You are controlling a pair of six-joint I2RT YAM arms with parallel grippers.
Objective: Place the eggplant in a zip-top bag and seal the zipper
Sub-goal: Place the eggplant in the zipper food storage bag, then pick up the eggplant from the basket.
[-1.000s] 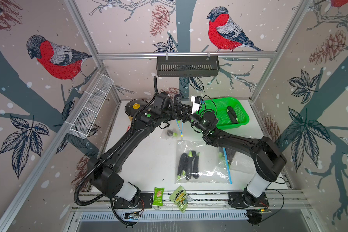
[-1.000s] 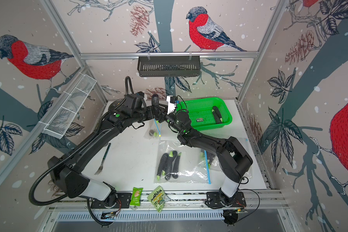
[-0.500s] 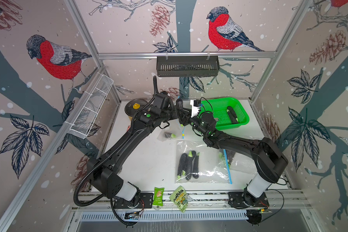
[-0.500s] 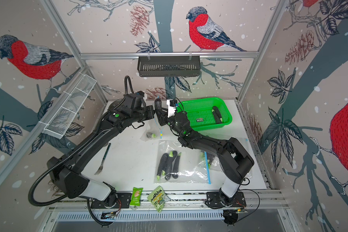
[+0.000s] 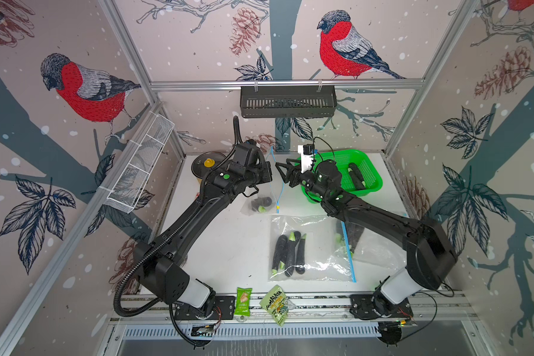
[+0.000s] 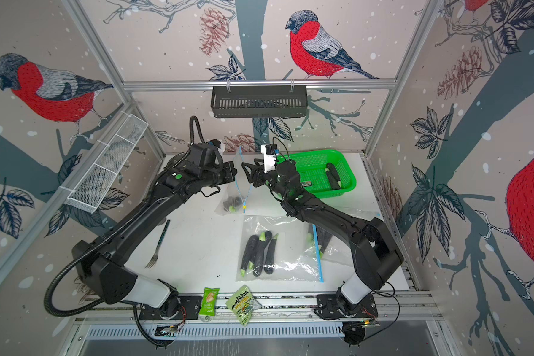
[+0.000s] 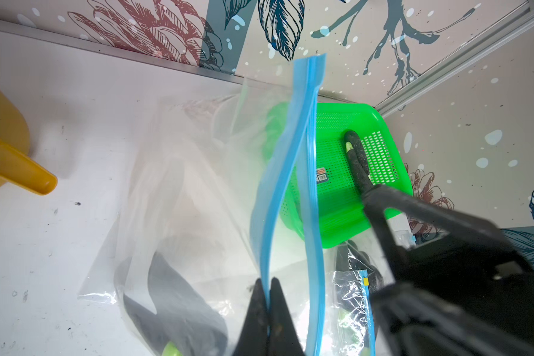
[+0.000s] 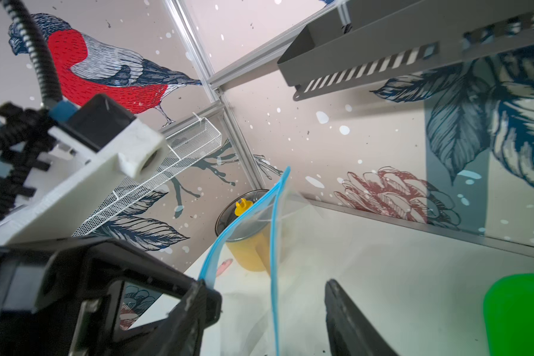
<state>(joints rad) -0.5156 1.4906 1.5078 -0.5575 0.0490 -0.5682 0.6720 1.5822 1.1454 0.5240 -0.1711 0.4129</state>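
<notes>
One zip-top bag (image 7: pixel 198 191): I see it hanging upright, mouth parted along the blue zipper (image 7: pixel 287 154).
Left gripper (image 7: pixel 269 286): clenched on one zipper lip.
Right gripper (image 5: pixel 283 174): released, jaws spread, just beside the bag, not touching it.
Eggplant (image 7: pixel 173 296): inside the bag, at its lower end.
Green basket (image 5: pixel 377 180): near the right gripper, holds loose eggplants (image 5: pixel 356 180).

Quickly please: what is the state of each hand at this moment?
Left hand: closed, pinching the blue zipper edge of the zip-top bag.
Right hand: open, holding nothing.
</notes>
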